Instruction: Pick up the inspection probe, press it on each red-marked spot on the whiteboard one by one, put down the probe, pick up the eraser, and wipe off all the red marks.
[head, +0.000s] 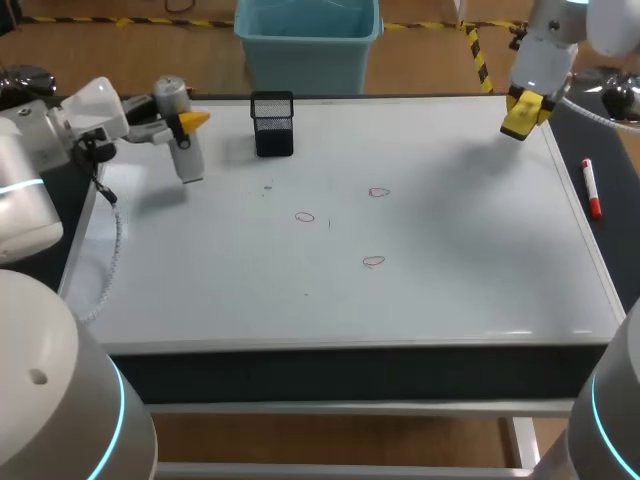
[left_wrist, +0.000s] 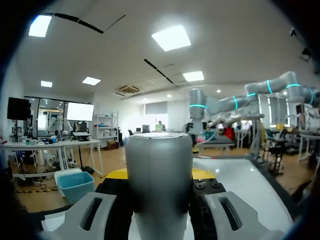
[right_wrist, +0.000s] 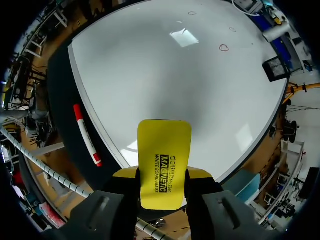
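Yellow tips of the left gripper (head: 191, 120) clench the grey probe (head: 184, 145) from both sides, over the whiteboard's (head: 450, 290) far left corner. The right gripper (right_wrist: 162, 173) grasps the yellow eraser (right_wrist: 164, 147) over the far right corner. Three red marks (head: 305, 216) lie mid-board. A black cup (head: 273, 124) stands near the probe, and a red marker (head: 591, 188) lies beside the board's right edge.

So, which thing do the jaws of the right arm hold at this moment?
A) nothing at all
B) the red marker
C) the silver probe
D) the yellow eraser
D: in the right wrist view the yellow eraser is clamped between the jaws from both sides, while the red marker lies on the dark strip beside the whiteboard.
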